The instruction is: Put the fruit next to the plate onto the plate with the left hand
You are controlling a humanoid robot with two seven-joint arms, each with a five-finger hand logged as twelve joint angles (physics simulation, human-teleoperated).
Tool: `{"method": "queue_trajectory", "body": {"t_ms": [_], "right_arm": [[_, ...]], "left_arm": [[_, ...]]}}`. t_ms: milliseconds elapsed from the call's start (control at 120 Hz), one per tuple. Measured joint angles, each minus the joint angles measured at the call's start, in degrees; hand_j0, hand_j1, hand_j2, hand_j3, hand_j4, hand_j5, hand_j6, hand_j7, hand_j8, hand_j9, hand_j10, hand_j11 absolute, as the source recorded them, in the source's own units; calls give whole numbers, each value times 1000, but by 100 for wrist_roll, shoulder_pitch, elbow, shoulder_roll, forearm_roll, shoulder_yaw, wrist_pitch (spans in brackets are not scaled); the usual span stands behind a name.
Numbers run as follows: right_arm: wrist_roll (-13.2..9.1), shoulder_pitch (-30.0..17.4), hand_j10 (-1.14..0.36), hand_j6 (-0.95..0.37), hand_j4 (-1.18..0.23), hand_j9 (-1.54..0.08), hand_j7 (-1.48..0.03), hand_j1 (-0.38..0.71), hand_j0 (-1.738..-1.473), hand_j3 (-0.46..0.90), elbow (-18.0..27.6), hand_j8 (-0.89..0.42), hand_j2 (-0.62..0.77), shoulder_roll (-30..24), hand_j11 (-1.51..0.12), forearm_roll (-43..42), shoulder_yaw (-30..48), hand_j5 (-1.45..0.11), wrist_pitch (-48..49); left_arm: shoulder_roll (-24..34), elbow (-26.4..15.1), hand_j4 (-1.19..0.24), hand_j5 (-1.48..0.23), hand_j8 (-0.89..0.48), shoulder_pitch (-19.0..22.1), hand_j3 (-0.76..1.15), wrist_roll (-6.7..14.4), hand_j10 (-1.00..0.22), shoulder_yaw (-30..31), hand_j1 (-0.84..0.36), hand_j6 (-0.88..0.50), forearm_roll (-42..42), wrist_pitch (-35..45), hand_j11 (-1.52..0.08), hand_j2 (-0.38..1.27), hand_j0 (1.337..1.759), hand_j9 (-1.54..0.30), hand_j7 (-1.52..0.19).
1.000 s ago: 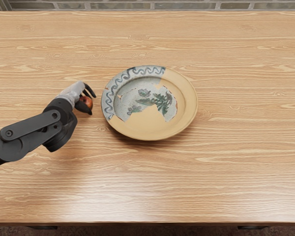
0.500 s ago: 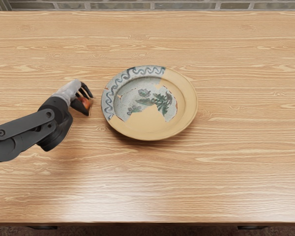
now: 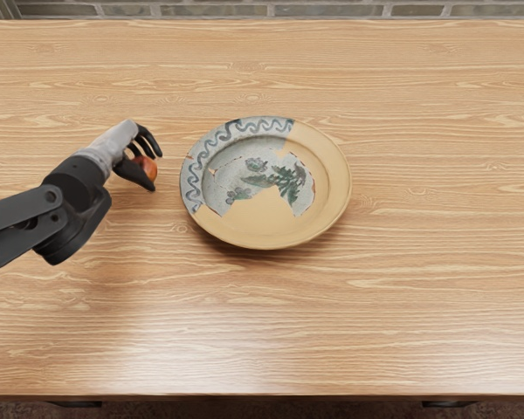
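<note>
Where my arm reaches in from the table's (image 3: 419, 288) nine o'clock edge, my left hand (image 3: 122, 151) sits curled tight around the small orange-red fruit (image 3: 148, 165), clamped on it with the thumb below. The fruit is just beside the plate (image 3: 334, 187), off its rim at about ten o'clock and not on it. Whether it touches the wood I cannot tell. The patterned plate lies flat near the table's middle

We noted a rendered, home-like dining setting: a broad wood-grain table (image 3: 375, 332) filled the view, a painted ceramic plate (image 3: 336, 183) lay on it, and a strip of brick wall (image 3: 271, 9) ran behind its far edge.
</note>
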Motion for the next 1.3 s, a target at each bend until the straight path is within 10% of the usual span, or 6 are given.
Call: {"method": "queue_trajectory", "body": {"t_ms": [667,1300], "right_arm": [[0,-1,0,0,0,0,0,-349,-1658,0,0,0,0,0,0,1,0,0,0],[0,0,0,0,0,0,0,-349,-1658,0,0,0,0,0,0,1,0,0,0]], "left_arm": [[-142,-513,-732,-1040,-437,-535,0,1,-605,-12,-309,-492,-194,-13,-995,454,1655,-1009,-1009],[-1368,-2,-759,-1108,-412,-1136,0,-4,-601,240,-316,-486,-657,-62,-1047,496,1655,-1063,-1071]]}}
